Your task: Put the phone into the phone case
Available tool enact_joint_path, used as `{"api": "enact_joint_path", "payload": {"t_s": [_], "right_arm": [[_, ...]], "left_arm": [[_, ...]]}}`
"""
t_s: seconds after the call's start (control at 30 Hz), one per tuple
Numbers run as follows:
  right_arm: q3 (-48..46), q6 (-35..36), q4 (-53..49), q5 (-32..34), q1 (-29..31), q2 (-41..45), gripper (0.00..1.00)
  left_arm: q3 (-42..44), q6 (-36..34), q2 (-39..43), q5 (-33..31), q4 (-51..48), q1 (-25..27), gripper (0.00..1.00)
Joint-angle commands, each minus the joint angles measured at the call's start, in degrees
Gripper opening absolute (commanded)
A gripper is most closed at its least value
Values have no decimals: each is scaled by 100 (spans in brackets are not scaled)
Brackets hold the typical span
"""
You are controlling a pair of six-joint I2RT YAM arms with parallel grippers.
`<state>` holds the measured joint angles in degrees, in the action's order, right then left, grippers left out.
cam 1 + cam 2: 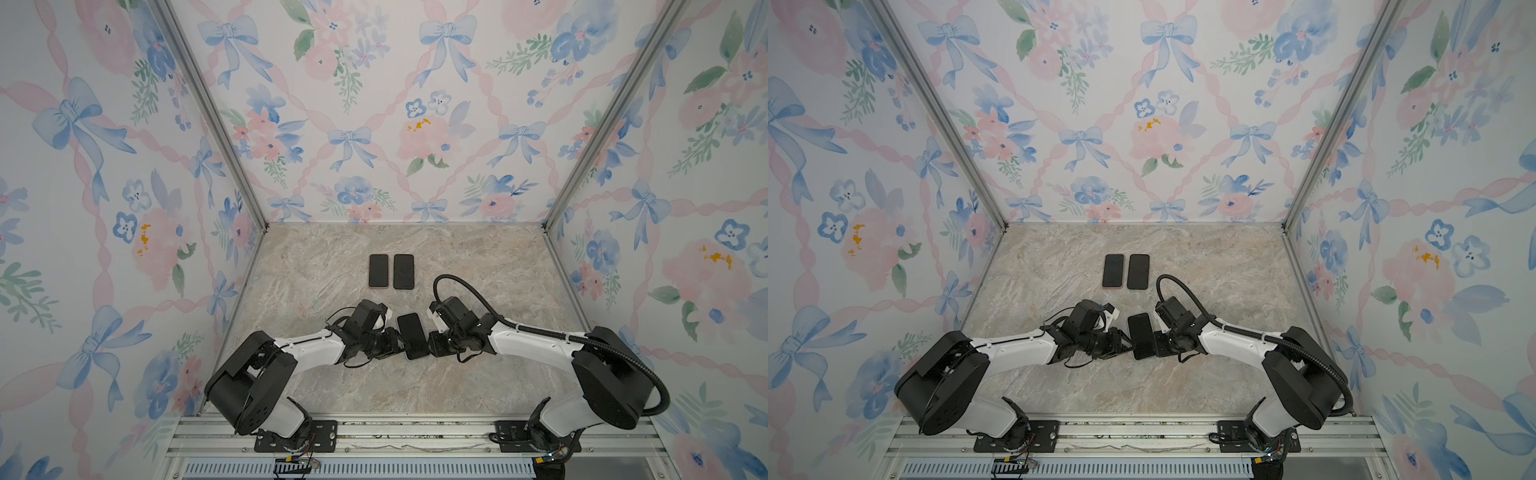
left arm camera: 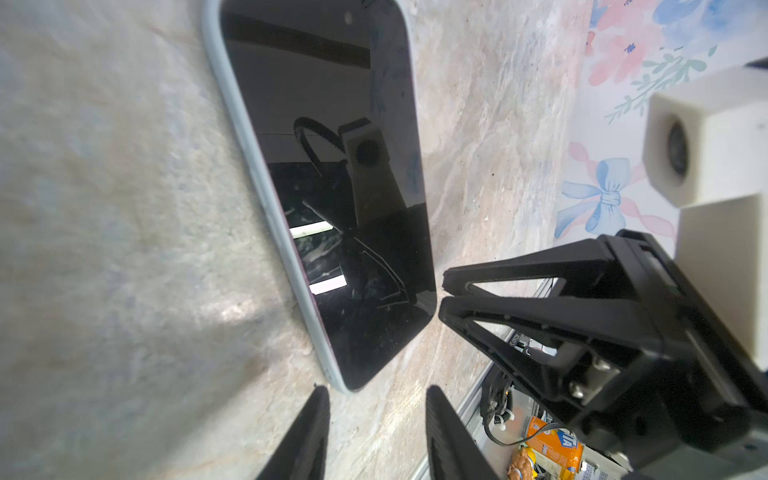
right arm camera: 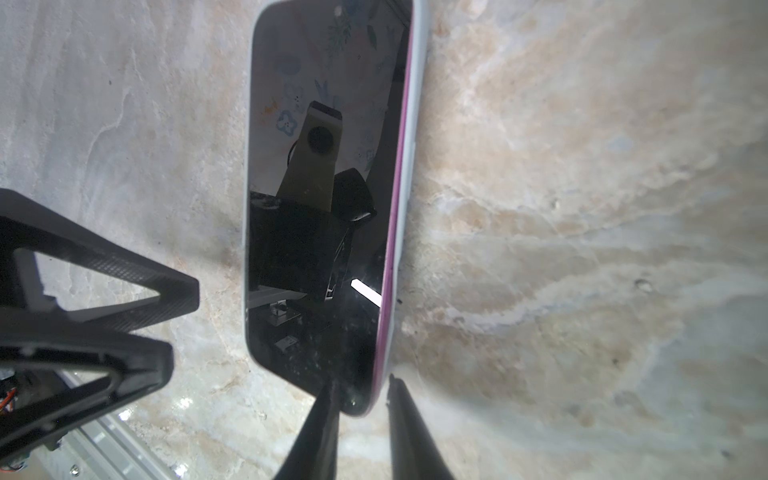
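Note:
The phone (image 1: 412, 336) lies screen up at the front middle of the marble table, seated in a pale grey phone case (image 2: 257, 178). Along one long side a thin pink edge of the phone shows above the case rim (image 3: 409, 166). My left gripper (image 2: 376, 399) is open, and the case's near corner lies just ahead of its fingertips without touching them. My right gripper (image 3: 360, 386) is narrowed on the opposite near corner, with one finger on the glass and the other against the case rim. In both top views the two grippers (image 1: 401, 347) (image 1: 430, 345) meet at the phone's near end.
Two more dark phones lie side by side farther back, one with a pinkish rim (image 1: 378, 271) and one all black (image 1: 404, 271). Flowered walls close in the left, right and back. An aluminium rail (image 1: 415, 432) runs along the front.

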<state>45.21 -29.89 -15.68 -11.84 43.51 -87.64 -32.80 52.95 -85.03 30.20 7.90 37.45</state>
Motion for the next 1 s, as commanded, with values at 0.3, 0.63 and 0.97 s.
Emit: {"api": "enact_joint_path", "payload": {"t_s": [0.3, 0.63, 0.97], "right_arm": [[-320, -58, 499, -744, -257, -219, 15], [-381, -157, 760, -951, -198, -402, 10], [-381, -251, 937, -1013, -46, -559, 9]], "left_arm": [[93, 11, -488, 287, 324, -10, 37], [177, 14, -716, 273, 371, 25, 35], [192, 13, -868, 311, 488, 16, 34]]}}
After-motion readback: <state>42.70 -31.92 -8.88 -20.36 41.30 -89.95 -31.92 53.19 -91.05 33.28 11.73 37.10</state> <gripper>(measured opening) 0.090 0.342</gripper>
